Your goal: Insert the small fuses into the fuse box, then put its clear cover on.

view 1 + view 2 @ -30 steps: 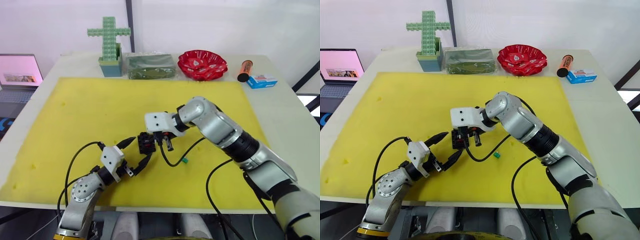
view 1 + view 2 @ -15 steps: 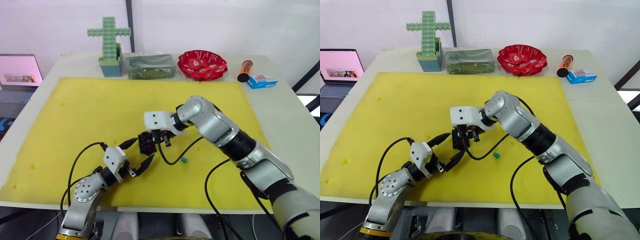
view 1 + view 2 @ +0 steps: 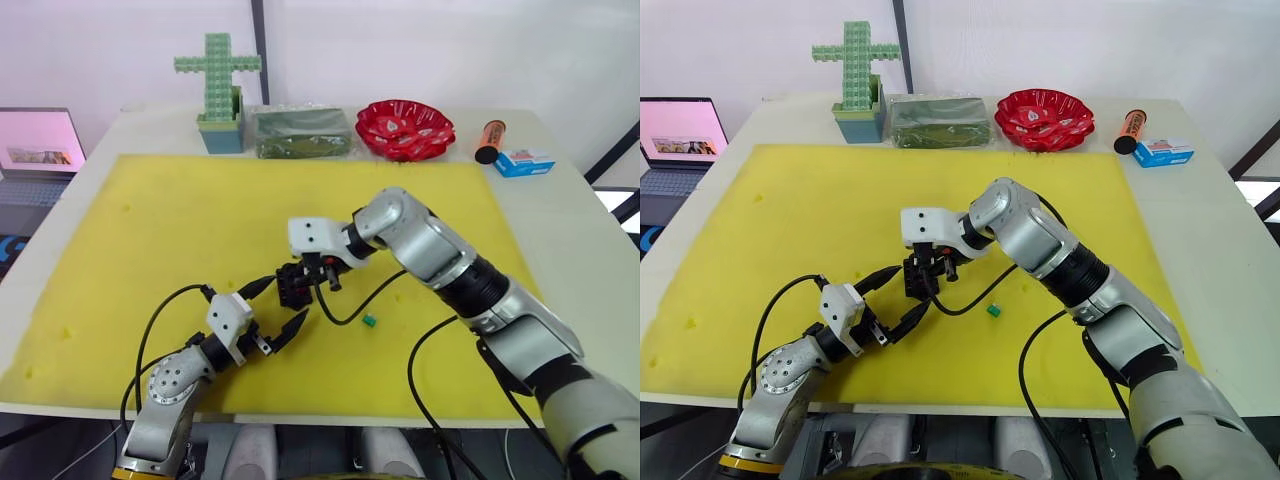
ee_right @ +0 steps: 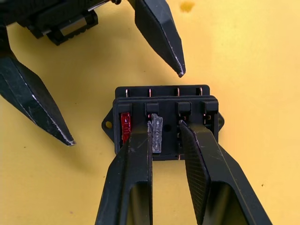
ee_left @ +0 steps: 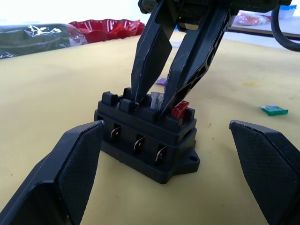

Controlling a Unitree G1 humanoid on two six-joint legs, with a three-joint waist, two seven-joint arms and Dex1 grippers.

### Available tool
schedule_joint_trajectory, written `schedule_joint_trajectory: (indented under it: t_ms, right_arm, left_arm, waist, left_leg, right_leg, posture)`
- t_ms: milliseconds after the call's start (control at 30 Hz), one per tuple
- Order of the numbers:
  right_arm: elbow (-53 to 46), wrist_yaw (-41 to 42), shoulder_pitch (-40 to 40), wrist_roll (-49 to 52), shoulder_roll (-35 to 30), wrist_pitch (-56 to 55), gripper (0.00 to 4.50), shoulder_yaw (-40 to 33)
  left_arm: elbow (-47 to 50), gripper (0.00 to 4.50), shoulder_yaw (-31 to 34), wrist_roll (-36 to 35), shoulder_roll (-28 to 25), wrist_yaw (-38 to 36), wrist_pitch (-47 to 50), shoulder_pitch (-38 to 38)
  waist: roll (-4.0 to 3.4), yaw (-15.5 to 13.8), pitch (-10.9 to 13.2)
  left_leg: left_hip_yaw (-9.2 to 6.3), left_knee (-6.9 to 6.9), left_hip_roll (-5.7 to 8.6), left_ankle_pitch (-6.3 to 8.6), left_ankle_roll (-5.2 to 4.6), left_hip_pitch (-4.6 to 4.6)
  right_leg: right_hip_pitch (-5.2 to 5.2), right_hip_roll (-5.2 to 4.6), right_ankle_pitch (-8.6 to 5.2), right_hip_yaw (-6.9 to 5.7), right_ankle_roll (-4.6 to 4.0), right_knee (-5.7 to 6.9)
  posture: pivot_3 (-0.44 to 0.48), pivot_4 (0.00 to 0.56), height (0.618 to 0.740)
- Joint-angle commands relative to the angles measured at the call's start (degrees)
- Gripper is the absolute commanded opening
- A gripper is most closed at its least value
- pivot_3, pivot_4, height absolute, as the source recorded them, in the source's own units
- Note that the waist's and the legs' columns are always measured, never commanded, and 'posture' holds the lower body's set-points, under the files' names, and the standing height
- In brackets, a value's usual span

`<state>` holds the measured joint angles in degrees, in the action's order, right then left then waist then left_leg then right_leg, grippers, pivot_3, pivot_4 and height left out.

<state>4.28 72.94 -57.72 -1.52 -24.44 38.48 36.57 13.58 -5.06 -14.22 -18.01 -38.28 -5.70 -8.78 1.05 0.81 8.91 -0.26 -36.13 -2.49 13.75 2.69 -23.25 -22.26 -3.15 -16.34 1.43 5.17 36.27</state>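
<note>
The black fuse box point(image 3: 292, 286) sits mid-mat on the yellow foam. A red fuse point(image 4: 124, 126) is seated in its end slot. A whitish-grey fuse point(image 4: 155, 136) stands in the slot beside it. My right gripper point(image 4: 164, 129) points down onto the box, open a little, one finger point(image 4: 138, 154) touching the whitish fuse. My left gripper point(image 3: 285, 300) is open, its fingers spread wide on either side of the box's near face. A green fuse point(image 3: 368, 321) lies loose on the mat to the right, and a purplish fuse point(image 5: 162, 82) lies behind the box. The clear cover is out of view.
Along the table's far edge stand a green cross of blocks in a holder point(image 3: 218, 85), a clear bag of green pieces point(image 3: 300, 133), a red bowl point(image 3: 405, 128), an orange marker point(image 3: 490, 140) and a blue-and-white carton point(image 3: 524, 162). A laptop point(image 3: 35, 150) sits at the left.
My right gripper has shifted only slightly, staying over the fuse box. The left gripper shifted slightly to the right, toward the fuse box.
</note>
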Motion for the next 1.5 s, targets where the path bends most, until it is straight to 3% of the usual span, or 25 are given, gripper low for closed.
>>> schedule_joint_trajectory:
  t_ms: [33,300,500,667,933,1500]
  right_arm:
    - [-1.34,1.06,-1.73,1.41,-0.07,0.76,1.05,-2.29]
    - [-2.63,1.24,-2.69,4.12,0.57,3.29,1.05,-4.43]
    - [-5.14,0.11,-1.05,11.26,2.34,5.78,1.05,-11.75]
    - [-9.15,-4.13,4.83,12.97,2.75,4.75,0.03,-13.63]
    - [-12.46,-9.37,12.04,13.23,2.40,2.11,0.03,-14.27]
    - [-10.74,-12.20,13.87,13.43,1.68,2.32,0.03,-12.78]
  left_arm:
    - [0.26,4.50,0.23,-0.23,-0.21,-0.13,-1.64,-0.15]
    - [-0.45,4.50,0.23,-0.13,-0.24,-0.26,-2.45,-0.15]
    - [-0.30,4.50,0.72,-0.44,-0.41,-0.03,-2.41,0.02]
    - [0.79,4.50,0.70,-0.60,-0.30,0.66,-1.40,0.26]
    - [2.79,4.50,0.49,-0.97,-0.84,1.03,0.58,0.61]
    - [4.98,4.50,0.11,-0.93,-1.16,1.51,3.08,1.47]
  waist:
    - [0.00,-0.01,0.00]
    - [-0.01,0.04,0.00]
    - [0.00,0.01,0.00]
    - [0.01,-0.09,0.00]
    - [0.01,0.04,0.00]
    - [0.01,-0.03,0.00]
  left_leg:
    - [0.00,0.00,0.00,0.00,0.00,-0.02]
    - [-0.01,0.03,0.00,0.00,0.00,-0.03]
    - [-0.01,0.03,0.00,0.00,0.00,-0.05]
    - [-0.02,0.06,0.00,0.00,0.00,-0.05]
    - [0.00,0.02,0.00,0.00,0.00,-0.06]
    - [0.01,0.02,0.00,0.00,0.00,-0.06]
  right_leg:
    - [-0.02,0.00,0.00,0.00,0.00,0.00]
    - [-0.05,0.00,0.00,0.00,0.00,0.00]
    - [-0.06,0.00,0.00,0.00,0.00,-0.01]
    - [-0.04,-0.01,0.00,-0.02,0.01,-0.01]
    - [-0.05,-0.01,0.01,0.00,0.01,-0.01]
    - [-0.04,0.01,0.01,0.00,0.02,-0.01]
  posture:
    - [0.000,0.150,0.740]
    - [0.000,0.150,0.740]
    - [0.000,0.150,0.740]
    - [0.000,0.150,0.740]
    - [0.000,0.150,0.740]
    - [0.000,0.150,0.740]
